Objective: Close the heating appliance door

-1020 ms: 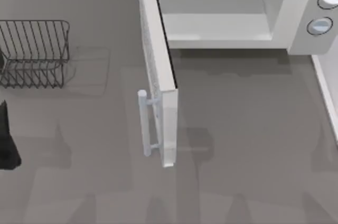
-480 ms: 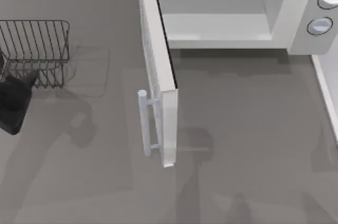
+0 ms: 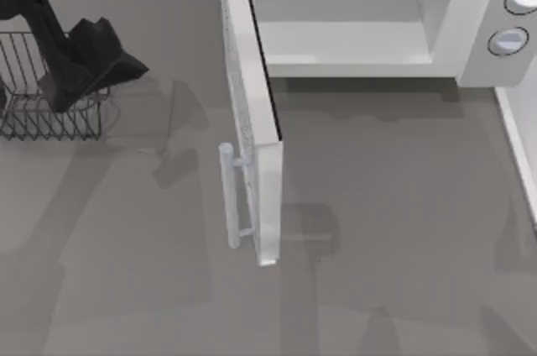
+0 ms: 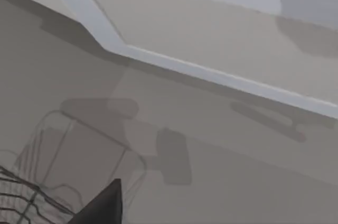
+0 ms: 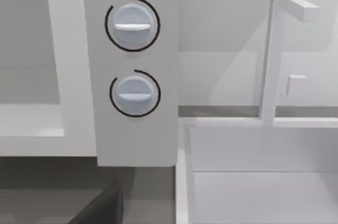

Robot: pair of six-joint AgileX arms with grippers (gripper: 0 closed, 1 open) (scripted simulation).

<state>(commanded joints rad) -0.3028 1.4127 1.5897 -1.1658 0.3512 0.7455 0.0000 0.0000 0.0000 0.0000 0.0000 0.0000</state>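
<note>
The heating appliance (image 3: 474, 12), a white microwave, stands at the back of the table with its pale cavity (image 3: 344, 12) exposed. Its two round knobs (image 3: 508, 40) also face the right wrist view (image 5: 132, 25). The door (image 3: 252, 112) stands swung wide open, sticking out toward the table's front, with its slim bar handle (image 3: 228, 196) on the left face. My left gripper (image 3: 92, 58) hovers at the back left over the wire rack, well left of the door. A dark part of my right gripper (image 5: 100, 208) shows low in the right wrist view, facing the knob panel.
A dark wire rack (image 3: 33, 112) sits at the back left, and its wires show in the left wrist view (image 4: 31, 203). A white sink (image 5: 264, 182) with a faucet (image 5: 274, 49) lies right of the microwave. Bare grey tabletop (image 3: 377, 230) spreads in front.
My left arm has swung from the table's left edge up and to the right, and now sits over the wire rack. The door has not moved.
</note>
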